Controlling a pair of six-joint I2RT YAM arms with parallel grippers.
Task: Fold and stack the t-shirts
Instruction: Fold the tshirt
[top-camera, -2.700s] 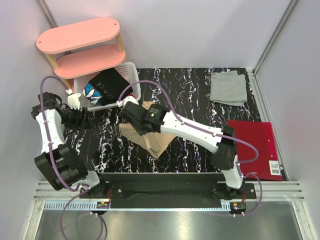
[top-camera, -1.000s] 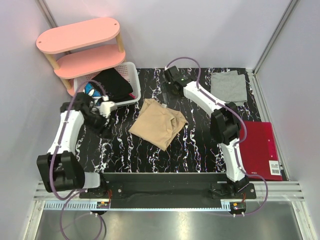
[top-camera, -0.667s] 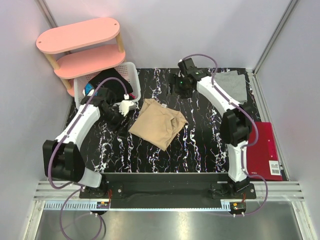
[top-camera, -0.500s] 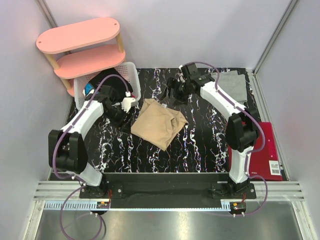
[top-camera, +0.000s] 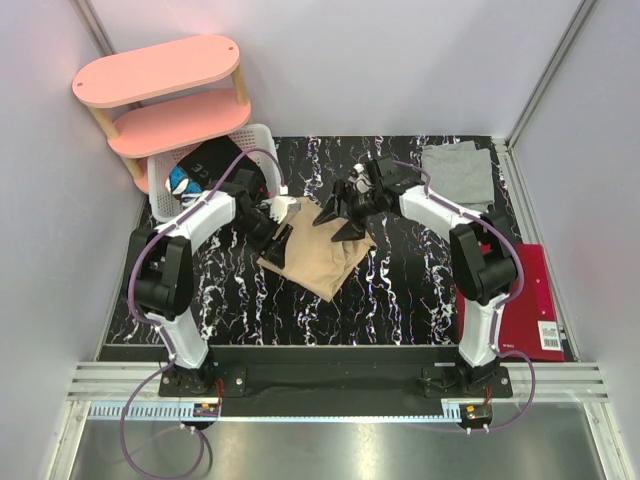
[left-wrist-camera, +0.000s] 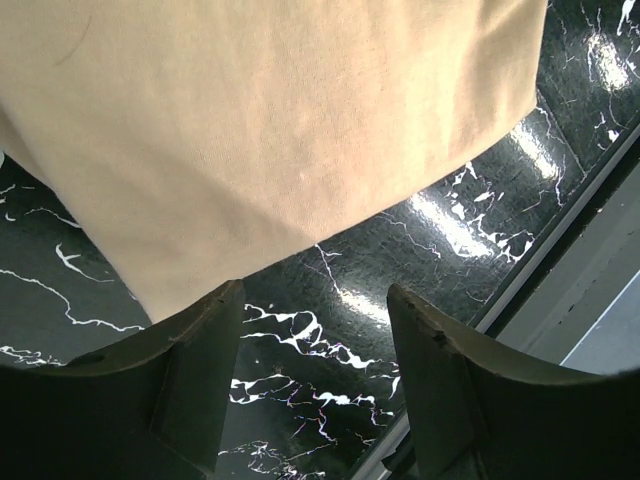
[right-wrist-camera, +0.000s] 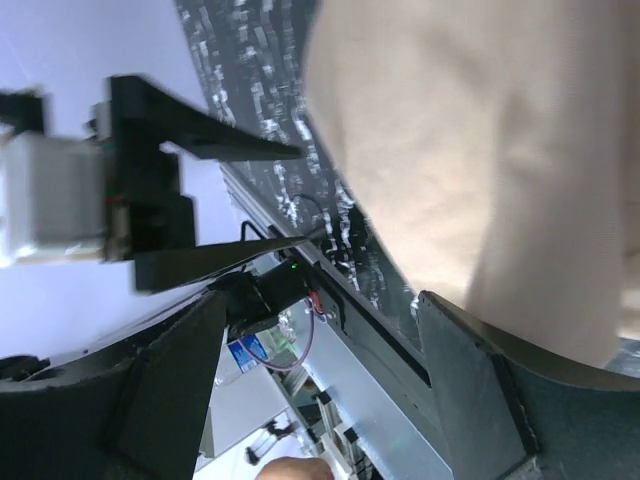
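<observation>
Tabletop (top-camera: 400, 290) (black, white-veined) carries a tan t-shirt (top-camera: 325, 265) between pale walls (top-camera: 400, 60).

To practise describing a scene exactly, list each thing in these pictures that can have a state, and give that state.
tan t-shirt: loosely folded, rumpled, not gripped
grey t-shirt: folded, lying apart
red folder: closed, flat
basket: holds dark clothes
left gripper: open, at the tan t-shirt's edge
right gripper: open, over the tan t-shirt
</observation>
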